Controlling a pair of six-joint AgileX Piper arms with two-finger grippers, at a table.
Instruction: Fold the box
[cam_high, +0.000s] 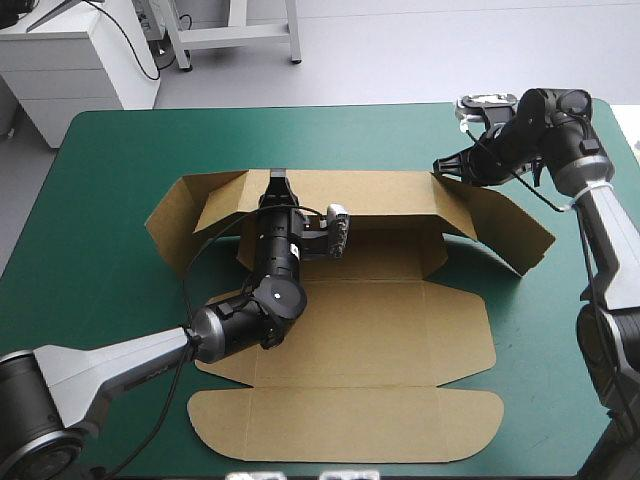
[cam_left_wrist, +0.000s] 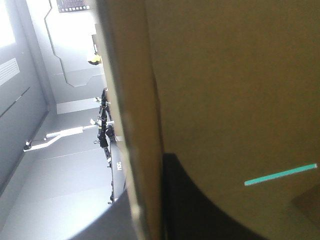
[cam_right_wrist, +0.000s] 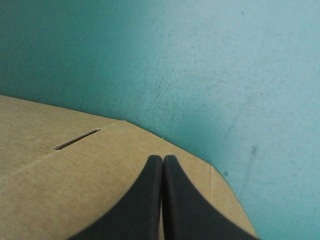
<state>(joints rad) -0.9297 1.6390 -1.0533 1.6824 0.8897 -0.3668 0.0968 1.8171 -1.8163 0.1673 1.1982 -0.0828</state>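
The brown box lies spread on the teal-green cover, its far wall raised and its side flaps angled outward. My left gripper is at the top edge of that wall near its left end, shut on the box. In the left wrist view the board's edge runs between the fingers, with one black finger against the wall's face. My right gripper is shut at the wall's far right corner. In the right wrist view its closed tip lies over a slotted flap.
The lid panel with rounded corners lies flat near the table's front edge. The right side flap slopes toward the right edge. Bare teal-green cover surrounds the box on the left and beyond the far wall.
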